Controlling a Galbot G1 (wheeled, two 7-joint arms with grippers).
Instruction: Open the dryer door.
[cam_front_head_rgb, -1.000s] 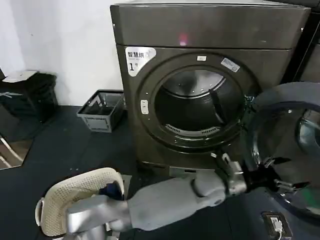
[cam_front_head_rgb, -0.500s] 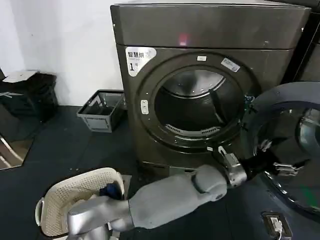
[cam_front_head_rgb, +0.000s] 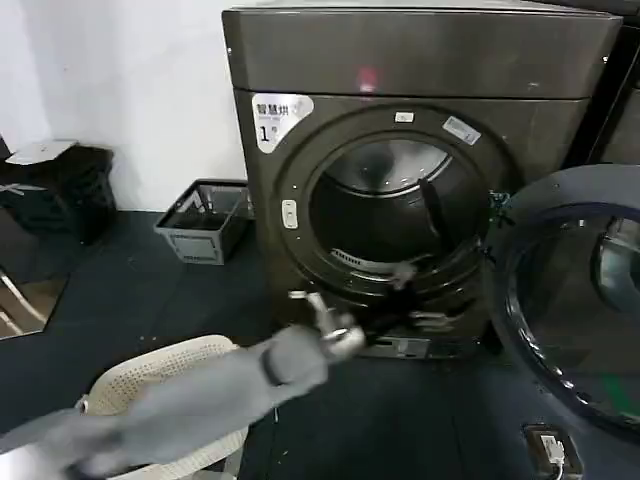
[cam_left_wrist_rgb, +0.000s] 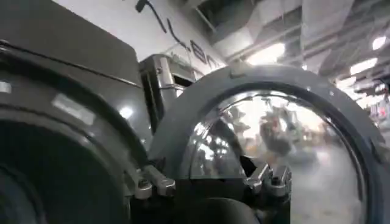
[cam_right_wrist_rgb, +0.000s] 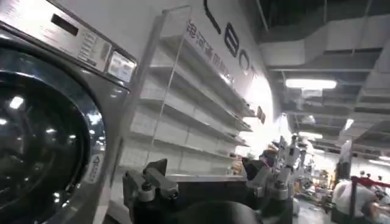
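The dryer (cam_front_head_rgb: 420, 60), dark grey-brown with a white "1" label (cam_front_head_rgb: 278, 118), faces me with its drum mouth (cam_front_head_rgb: 395, 215) uncovered. The dryer door (cam_front_head_rgb: 570, 300) is swung wide open to the right on its hinge. Its chrome ring and domed glass (cam_left_wrist_rgb: 274, 140) show in the left wrist view. My left gripper (cam_front_head_rgb: 415, 297) hangs blurred in front of the drum mouth's lower rim, apart from the door. It (cam_left_wrist_rgb: 210, 182) is open with nothing between its fingers. My right gripper (cam_right_wrist_rgb: 204, 179) is open and empty, off beside a neighbouring machine (cam_right_wrist_rgb: 42, 134).
A white mesh laundry basket (cam_front_head_rgb: 160, 385) stands on the dark floor under my left arm. A grey crate (cam_front_head_rgb: 205, 220) sits by the wall left of the dryer. Another dark machine (cam_front_head_rgb: 622, 120) stands at the right, and a small device (cam_front_head_rgb: 548, 447) lies on the floor below the door.
My left arm has pulled away from the door's rim and swung left across the dryer front. The door stays wide open.
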